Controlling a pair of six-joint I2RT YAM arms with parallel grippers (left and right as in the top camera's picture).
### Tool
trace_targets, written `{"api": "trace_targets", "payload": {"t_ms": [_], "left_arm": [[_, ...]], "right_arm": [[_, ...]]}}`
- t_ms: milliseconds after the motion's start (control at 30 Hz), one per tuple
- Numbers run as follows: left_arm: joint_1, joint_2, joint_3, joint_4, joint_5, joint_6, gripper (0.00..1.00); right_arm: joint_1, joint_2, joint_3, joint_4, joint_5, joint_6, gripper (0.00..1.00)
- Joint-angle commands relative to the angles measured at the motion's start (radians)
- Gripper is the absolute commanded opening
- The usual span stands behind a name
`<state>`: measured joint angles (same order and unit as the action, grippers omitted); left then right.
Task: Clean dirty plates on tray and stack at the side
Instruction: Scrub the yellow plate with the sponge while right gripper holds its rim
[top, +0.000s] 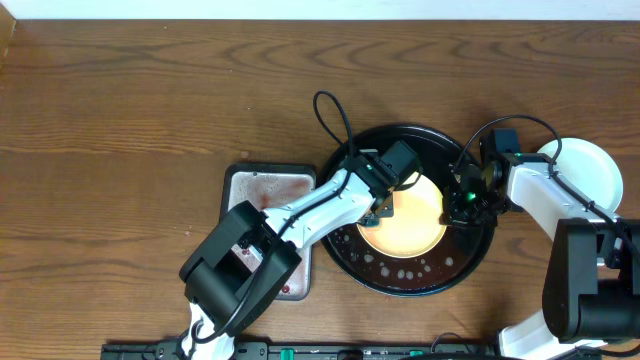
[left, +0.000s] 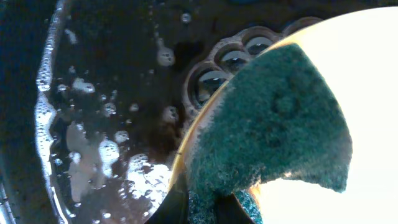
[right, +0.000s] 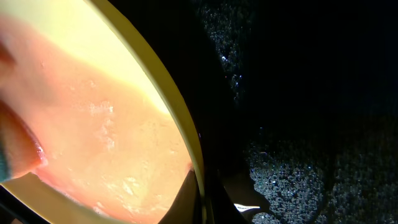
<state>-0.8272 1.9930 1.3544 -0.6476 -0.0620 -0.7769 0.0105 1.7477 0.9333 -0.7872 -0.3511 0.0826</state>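
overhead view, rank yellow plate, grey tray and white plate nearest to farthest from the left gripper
From the left gripper:
1. yellow plate, directly beneath it, at centre.
2. grey tray, beside it to the left.
3. white plate, far right edge of the table.

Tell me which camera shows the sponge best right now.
Left wrist: the teal sponge shows large, pressed on the yellow plate. Overhead, the left gripper hides nearly all of it. Right wrist shows only the sponge's orange side and a teal sliver at its left edge.
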Motion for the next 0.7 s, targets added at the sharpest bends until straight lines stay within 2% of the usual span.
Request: {"api": "trace_targets", "payload": {"t_ms": [0, 100, 300, 533, 667], "left_arm": [[0.010, 0.046, -0.024, 0.043, 0.058, 0.024, 0.07], [-0.002, 0.050, -0.026, 0.162, 0.280, -0.009, 0.07], [-0.022, 0.083, -0.026, 0.319, 0.509, -0.103, 0.08], [-0.050, 0.149, -0.026, 0.338, 0.608, -0.127, 0.07], [-0.050, 0.156, -0.026, 0.295, 0.640, -0.096, 0.08]], "right_arm": [[-0.009, 0.014, 0.001, -0.004, 0.063, -0.021, 0.01], [-0.009, 0.014, 0.001, -0.005, 0.063, -0.021, 0.01], [-0.009, 0.014, 0.001, -0.005, 0.063, -0.036, 0.01], [-0.009, 0.014, 0.001, -0.005, 0.063, -0.035, 0.01], [-0.009, 0.014, 0.001, -0.005, 0.062, -0.035, 0.01]]}}
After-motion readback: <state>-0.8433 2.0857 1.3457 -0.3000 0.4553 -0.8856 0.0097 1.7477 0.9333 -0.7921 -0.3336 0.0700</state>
